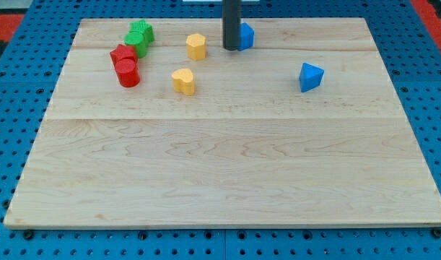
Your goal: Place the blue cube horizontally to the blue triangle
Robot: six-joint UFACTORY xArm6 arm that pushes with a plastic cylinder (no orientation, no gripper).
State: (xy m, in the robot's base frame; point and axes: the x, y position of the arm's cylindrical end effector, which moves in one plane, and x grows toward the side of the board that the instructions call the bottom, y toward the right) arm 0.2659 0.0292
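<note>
Straight, smooth rod, dark grey to near black, round in section, plain, of even width down to my tip [231, 48]; upper part cut off by the view's top.

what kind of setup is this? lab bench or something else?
Looks like a lab tabletop pushing rig: a bare wooden board on a blue pegboard base, small coloured blocks near the view's top, and my tip against the left of the blue cube, with the blue triangle lower right.
</note>
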